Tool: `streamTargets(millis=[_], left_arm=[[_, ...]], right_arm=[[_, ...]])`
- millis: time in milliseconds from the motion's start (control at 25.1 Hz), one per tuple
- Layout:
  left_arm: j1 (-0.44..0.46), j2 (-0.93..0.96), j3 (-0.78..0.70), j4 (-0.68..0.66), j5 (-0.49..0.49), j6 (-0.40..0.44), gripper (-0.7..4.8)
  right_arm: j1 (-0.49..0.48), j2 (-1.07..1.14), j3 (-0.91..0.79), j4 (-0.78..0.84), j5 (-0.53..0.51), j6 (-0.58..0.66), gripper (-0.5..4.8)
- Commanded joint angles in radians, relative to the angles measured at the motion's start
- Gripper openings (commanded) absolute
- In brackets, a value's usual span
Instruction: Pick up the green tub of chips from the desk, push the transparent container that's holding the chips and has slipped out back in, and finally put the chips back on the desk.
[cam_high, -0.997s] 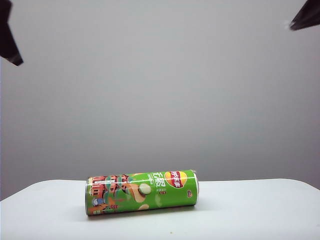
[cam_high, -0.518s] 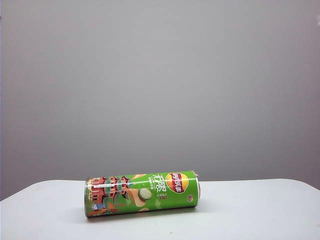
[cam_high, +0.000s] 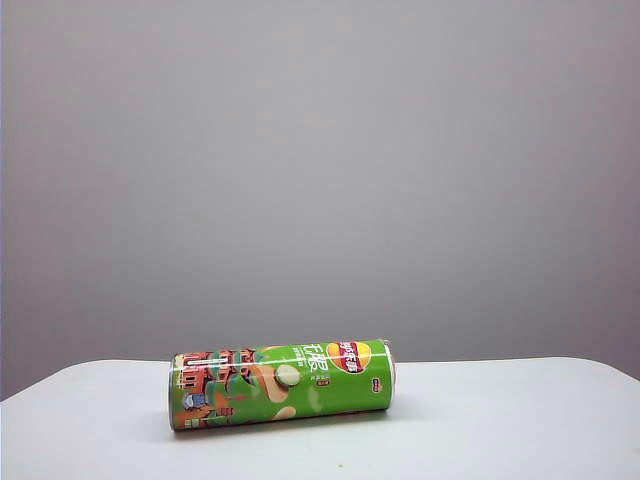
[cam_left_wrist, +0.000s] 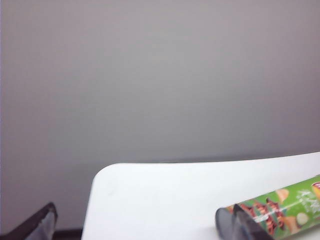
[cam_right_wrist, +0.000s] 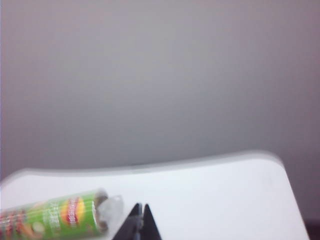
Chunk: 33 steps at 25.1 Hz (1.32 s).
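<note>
The green tub of chips (cam_high: 282, 384) lies on its side on the white desk (cam_high: 500, 420), its logo end to the right. Neither gripper shows in the exterior view. My left gripper (cam_left_wrist: 145, 227) is open, its fingertips (cam_left_wrist: 45, 222) far apart; one tip overlaps the tub's (cam_left_wrist: 280, 207) artwork end without holding it. My right gripper (cam_right_wrist: 141, 210) is shut and empty, well above the desk. At the tub's (cam_right_wrist: 55, 217) open end the transparent container (cam_right_wrist: 114, 207) juts out slightly as a blurred clear lip. The chips cannot be made out.
A plain grey wall fills the background. The desk's rounded corner (cam_left_wrist: 100, 175) and its edge lie near the left gripper. Another rounded corner (cam_right_wrist: 277, 160) lies beyond the right gripper.
The dark arm parts at the exterior view's upper corners have left the view. The tub stays in the same spot on the desk.
</note>
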Motion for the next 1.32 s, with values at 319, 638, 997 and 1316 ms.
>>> streamTargets(millis=[319,638,997,1316], left_arm=[[0.0,-0.003,-0.01,-0.056,0.043,0.043,-0.05],[0.0,-0.003,-0.01,-0.222,0.012,0.038,-0.05],[0.0,-0.003,-0.01,-0.243,0.012,0.039,-0.04],[0.0,-0.003,-0.01,-0.243,0.012,0.039,-0.04]], right_arm=[[-0.002,-0.002,-0.006,-0.107,0.027,-0.06,-0.08],[-0.003,0.001,-0.006,-0.227,0.125,-0.059,-0.08],[-0.003,0.0,-0.006,-0.225,0.124,-0.059,-0.08],[-0.003,0.0,-0.006,-0.225,0.124,-0.059,-0.08]])
